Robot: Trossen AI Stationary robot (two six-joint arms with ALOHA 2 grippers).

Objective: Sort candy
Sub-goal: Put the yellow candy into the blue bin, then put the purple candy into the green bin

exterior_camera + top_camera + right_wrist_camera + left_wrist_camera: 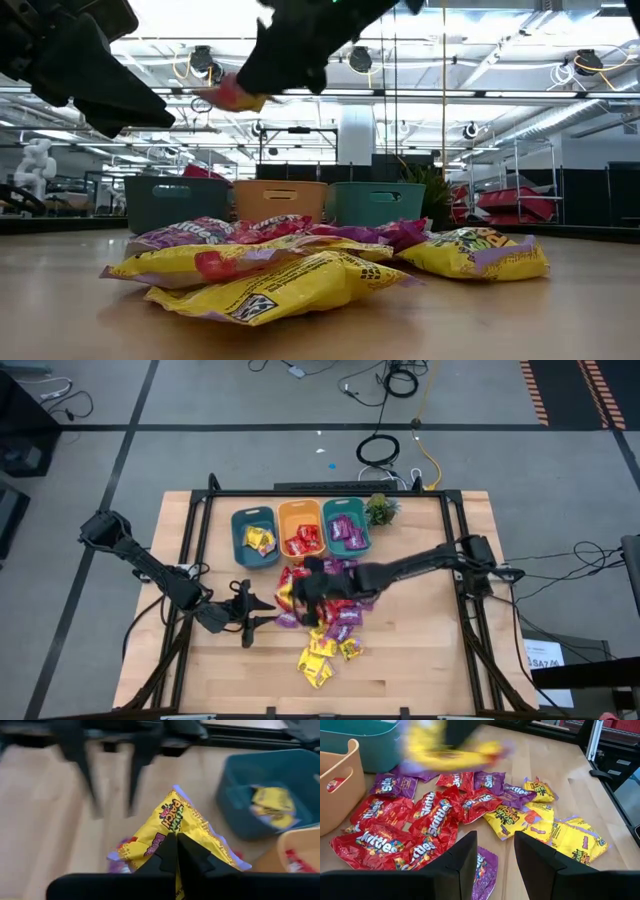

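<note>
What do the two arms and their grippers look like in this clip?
Both arms are dark, jointed and slim. The left gripper has two flat, broad black fingers with squared tips. The right gripper has matching black fingers on a wide black bar. No markings are legible.

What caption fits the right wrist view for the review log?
Right end effector shut on a yellow candy packet, lifted above the table, with the teal bin of yellow packets ahead.

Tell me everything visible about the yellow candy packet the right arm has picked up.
The yellow candy packet is a shiny, crinkled wrapper with red and purple lettering and a purplish edge. The right gripper has its fingers shut on its lower edge, so it hangs lifted off the table, above the candy pile, touching only those fingers. It sits near the teal bin already holding yellow packets. In the left wrist view it appears only as a blur.
</note>
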